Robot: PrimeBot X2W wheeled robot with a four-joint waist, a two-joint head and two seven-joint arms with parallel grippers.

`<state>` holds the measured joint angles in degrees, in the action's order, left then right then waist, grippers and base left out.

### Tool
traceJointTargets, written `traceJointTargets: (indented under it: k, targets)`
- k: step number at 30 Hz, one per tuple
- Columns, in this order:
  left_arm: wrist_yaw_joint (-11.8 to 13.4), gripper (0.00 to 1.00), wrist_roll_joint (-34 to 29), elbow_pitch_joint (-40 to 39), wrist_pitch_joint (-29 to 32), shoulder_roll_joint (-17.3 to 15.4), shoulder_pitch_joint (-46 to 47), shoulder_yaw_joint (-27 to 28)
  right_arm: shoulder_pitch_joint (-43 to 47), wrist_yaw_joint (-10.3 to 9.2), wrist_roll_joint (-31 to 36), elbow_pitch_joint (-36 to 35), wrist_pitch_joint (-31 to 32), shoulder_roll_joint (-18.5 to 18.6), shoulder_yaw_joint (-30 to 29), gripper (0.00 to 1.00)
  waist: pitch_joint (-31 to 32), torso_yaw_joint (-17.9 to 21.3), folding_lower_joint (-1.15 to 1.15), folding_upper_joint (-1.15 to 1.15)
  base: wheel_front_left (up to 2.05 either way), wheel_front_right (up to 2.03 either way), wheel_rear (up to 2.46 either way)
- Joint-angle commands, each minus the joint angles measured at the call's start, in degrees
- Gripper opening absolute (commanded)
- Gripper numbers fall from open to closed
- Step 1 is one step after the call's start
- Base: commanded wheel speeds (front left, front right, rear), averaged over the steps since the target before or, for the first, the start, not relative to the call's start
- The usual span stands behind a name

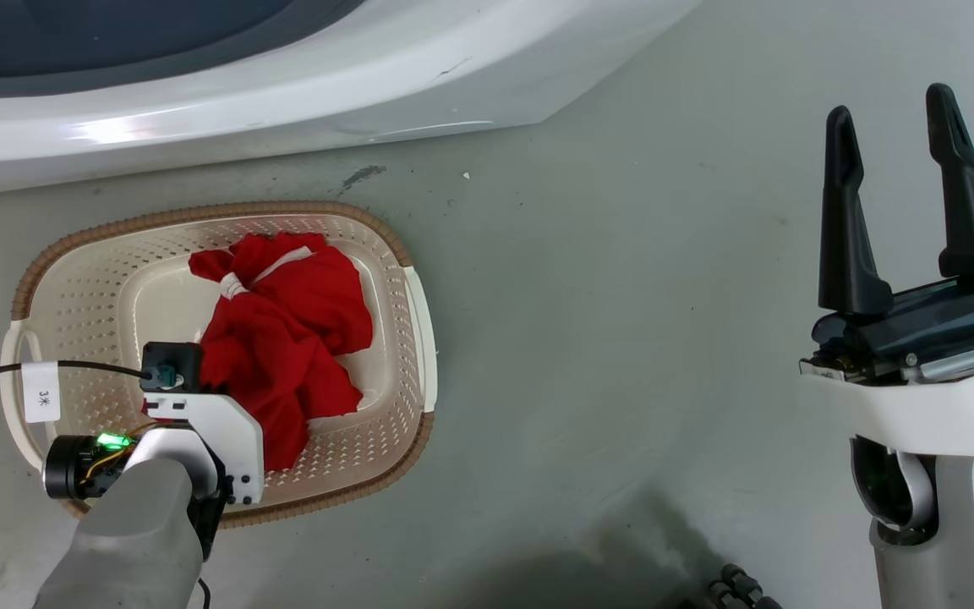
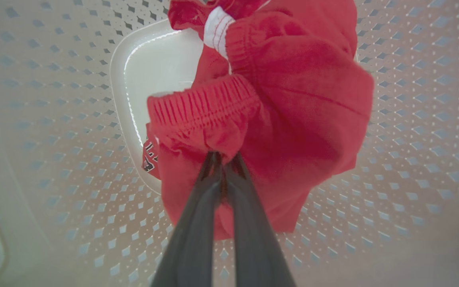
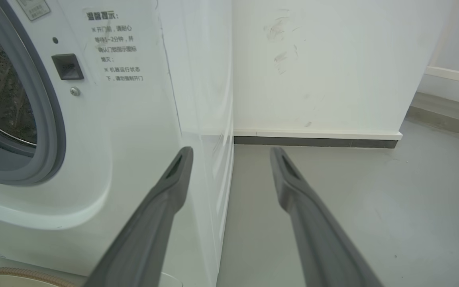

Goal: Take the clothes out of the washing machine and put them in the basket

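A red garment (image 1: 284, 330) with white trim lies bunched in the cream basket (image 1: 98, 279), which sits on the floor in front of the white washing machine (image 1: 284, 93). My left arm reaches down into the basket; in the left wrist view my left gripper (image 2: 224, 157) is shut on a fold of the red garment (image 2: 293, 99) just below its elastic waistband. My right gripper (image 1: 897, 127) stands open and empty at the right, well away from the basket. In the right wrist view the right gripper (image 3: 231, 153) points past the washing machine's (image 3: 134, 119) front corner, with its grey porthole gasket (image 3: 50, 131) at the left.
Grey floor (image 1: 622, 296) spreads between the basket and my right arm. A black cable with a white tag (image 1: 41, 392) runs to my left wrist over the basket's left rim. A white wall with a dark skirting (image 3: 317, 141) stands beyond the machine.
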<state>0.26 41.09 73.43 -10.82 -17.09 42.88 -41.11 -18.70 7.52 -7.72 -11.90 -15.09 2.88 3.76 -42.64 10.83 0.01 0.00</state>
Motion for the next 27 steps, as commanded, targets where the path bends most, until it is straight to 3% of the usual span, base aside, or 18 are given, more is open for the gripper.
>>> traceJointTargets:
  k: [1,13,20,27]
  targets:
    - [0.4,1.00,0.3,0.0,-0.5,0.1,0.4,0.1,-0.3,-0.05,-0.3,0.0,-0.1,0.0,-0.3,1.00,0.2,0.1,-0.01,0.00,0.00,0.00,0.00]
    - [0.8,1.00,1.6,-1.2,-4.3,1.2,-2.8,2.2,2.9,-0.05,0.5,1.8,-0.1,0.0,-0.4,1.00,7.9,-1.0,-0.01,0.00,0.00,0.00,0.00]
    - [4.9,1.00,-3.4,-15.4,-4.4,0.3,-11.0,9.0,6.8,-0.05,1.0,3.5,-0.1,0.0,-1.1,1.00,16.3,-2.8,-0.01,0.00,0.00,0.00,0.00]
    - [6.4,1.00,-11.2,-26.7,-4.4,1.5,-19.8,18.2,10.8,-0.05,2.0,4.7,-0.1,0.0,-0.8,1.00,23.5,-4.4,-0.01,0.00,0.00,0.00,0.00]
